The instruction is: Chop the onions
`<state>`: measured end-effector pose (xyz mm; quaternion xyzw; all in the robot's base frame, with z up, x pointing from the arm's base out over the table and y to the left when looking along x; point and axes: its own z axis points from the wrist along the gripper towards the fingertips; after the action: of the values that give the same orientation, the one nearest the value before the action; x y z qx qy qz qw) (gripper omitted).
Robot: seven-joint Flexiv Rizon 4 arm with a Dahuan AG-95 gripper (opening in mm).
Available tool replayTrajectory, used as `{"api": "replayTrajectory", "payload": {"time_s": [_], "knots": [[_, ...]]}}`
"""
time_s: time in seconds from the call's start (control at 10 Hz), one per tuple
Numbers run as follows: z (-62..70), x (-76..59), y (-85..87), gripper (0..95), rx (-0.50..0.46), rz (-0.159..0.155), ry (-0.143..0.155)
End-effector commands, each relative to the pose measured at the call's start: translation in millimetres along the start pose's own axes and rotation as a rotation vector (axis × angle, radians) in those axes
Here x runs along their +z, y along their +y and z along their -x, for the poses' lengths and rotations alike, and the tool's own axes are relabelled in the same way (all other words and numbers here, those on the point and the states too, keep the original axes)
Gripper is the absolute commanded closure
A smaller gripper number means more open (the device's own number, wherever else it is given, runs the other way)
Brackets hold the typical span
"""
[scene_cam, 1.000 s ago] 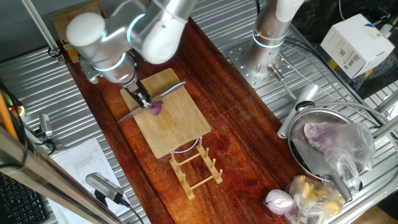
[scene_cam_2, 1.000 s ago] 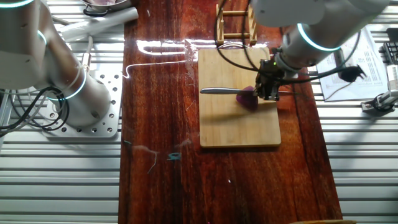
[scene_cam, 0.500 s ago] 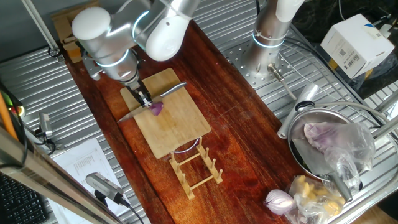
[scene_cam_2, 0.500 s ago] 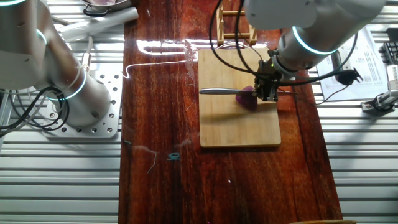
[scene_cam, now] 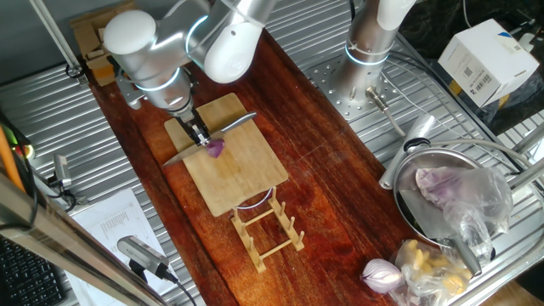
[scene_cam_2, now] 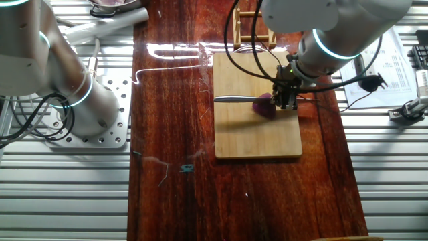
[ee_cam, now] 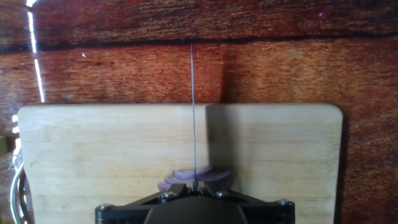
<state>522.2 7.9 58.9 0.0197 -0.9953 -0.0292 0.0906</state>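
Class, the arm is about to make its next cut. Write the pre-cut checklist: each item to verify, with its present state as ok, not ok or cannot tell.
1. Knife held in the gripper: ok, jaws shut on the blade near the handle.
2. Blade lined up over the onion wedge: ok, in the hand view the blade edge runs straight across the onion's middle.
3. Onion wedge lying on the cutting board, away from its edges: ok.
4. Blade already touching the onion: cannot tell, the height is not clear in any view.
5. Board lying flat on the wooden table: ok.
6. Wooden rack out of the blade's path: ok, it stands past the board's far end.
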Motion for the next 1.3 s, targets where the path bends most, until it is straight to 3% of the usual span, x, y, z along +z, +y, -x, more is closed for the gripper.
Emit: {"api": "replayTrajectory", "payload": {"time_s": [0.1,1.3], "knots": [[1.0,0.6,0.4,95.0,0.001,0.000,0.001],[2.4,5.4,0.1,95.0,0.012,0.001,-0.005]]}}
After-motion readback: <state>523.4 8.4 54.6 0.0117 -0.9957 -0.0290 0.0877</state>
